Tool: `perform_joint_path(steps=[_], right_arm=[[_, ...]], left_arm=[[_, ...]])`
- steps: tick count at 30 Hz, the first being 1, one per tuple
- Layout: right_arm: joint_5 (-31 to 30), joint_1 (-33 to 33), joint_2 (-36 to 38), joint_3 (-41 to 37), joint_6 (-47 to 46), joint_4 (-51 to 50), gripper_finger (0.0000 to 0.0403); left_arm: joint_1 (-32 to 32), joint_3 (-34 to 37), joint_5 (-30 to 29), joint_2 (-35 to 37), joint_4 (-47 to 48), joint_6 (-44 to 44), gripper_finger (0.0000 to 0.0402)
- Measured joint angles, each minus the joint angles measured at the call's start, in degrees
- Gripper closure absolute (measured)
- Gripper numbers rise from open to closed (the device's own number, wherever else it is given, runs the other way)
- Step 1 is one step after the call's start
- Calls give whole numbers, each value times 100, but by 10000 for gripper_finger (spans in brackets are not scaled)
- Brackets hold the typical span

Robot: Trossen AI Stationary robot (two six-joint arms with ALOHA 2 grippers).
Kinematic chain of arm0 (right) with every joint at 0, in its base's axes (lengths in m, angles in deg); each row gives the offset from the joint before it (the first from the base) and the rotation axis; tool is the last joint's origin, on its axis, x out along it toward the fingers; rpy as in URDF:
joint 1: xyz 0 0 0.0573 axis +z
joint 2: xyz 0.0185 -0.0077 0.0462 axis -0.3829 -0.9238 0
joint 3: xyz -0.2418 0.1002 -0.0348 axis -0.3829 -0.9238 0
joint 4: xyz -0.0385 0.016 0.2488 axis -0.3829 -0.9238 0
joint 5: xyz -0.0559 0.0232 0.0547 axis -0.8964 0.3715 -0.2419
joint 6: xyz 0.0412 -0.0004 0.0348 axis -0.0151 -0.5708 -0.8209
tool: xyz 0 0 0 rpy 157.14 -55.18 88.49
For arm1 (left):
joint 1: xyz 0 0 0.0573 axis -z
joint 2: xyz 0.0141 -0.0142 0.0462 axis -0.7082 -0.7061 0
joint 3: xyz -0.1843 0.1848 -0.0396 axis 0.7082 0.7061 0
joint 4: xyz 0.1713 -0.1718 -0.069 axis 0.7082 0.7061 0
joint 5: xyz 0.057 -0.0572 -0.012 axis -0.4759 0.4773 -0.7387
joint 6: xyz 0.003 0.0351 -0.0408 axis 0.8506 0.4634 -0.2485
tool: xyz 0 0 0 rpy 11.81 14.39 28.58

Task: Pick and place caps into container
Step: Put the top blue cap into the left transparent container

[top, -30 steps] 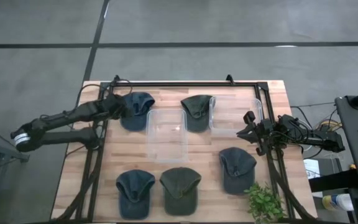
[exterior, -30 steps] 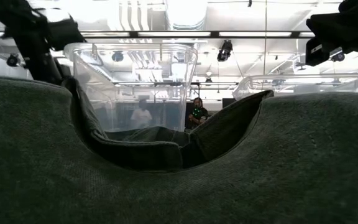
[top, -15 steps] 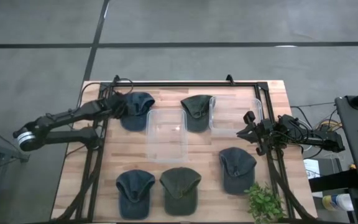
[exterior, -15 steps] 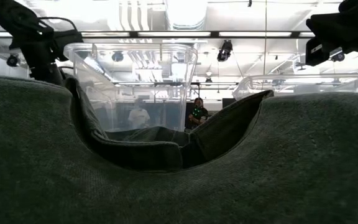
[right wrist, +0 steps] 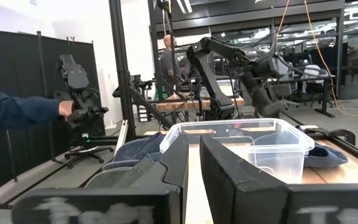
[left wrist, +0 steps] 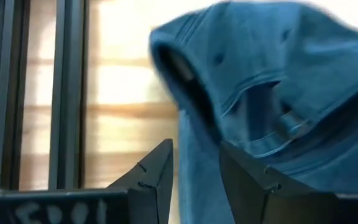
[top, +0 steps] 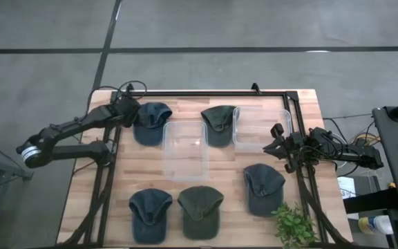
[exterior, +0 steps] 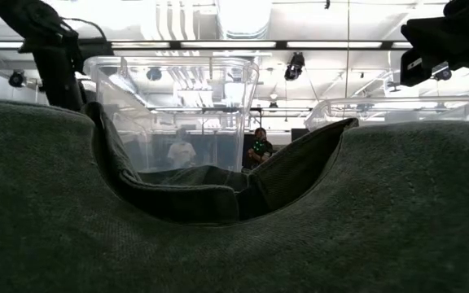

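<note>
Toward the upper left of the high view, the left gripper (top: pixel 131 111) sits at the edge of a slate-blue cap (top: pixel 150 122) lying near the table's (top: pixel 137 176) far edge, just left of the middle clear container (top: pixel 185 149). From the left wrist view its fingers (left wrist: pixel 151 177) stand slightly parted above the cap's edge, with no fabric between them yet.

To do this step well, the fingers should bite a firm fold of cloth, or the brim, instead of a thin layer, since soft fabric may slip or drag. Then lift clear of the table before carrying the cap over the container wall, and release only once it hangs inside the rim.

The right gripper (top: pixel 280 147) waits at the right side of the high view, beside a second clear container (top: pixel 251 131); its fingers (right wrist: pixel 179 168) are slightly apart and hold nothing.

Both containers look empty. 1 olive cap (top: pixel 218 123) lies between them. 3 more caps lie along the lower part of the high view: blue (top: pixel 150 213), olive (top: pixel 200 209) and blue (top: pixel 263 187). So all 5 remain outside.
</note>
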Motion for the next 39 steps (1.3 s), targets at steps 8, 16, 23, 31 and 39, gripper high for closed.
perform_joint_path(steps=[8, 16, 23, 31, 39], right_arm=[[-2, -2, 0, 0, 0, 0, 365], [-2, 0, 0, 0, -15, 0, 365], [0, -2, 2, 0, -15, 0, 365], [0, -1, 0, 0, -14, 0, 365], [-2, 0, 0, 0, 2, 0, 365]], left_arm=[[-170, 72, 104, -449, -129, -20, 280], [-393, 108, 450, -977, -417, 25, 280], [-533, 124, 645, -1395, -537, 67, 280], [-562, 129, 1167, -1195, -569, 70, 280], [-729, 129, 1159, -719, -240, 185, 280]])
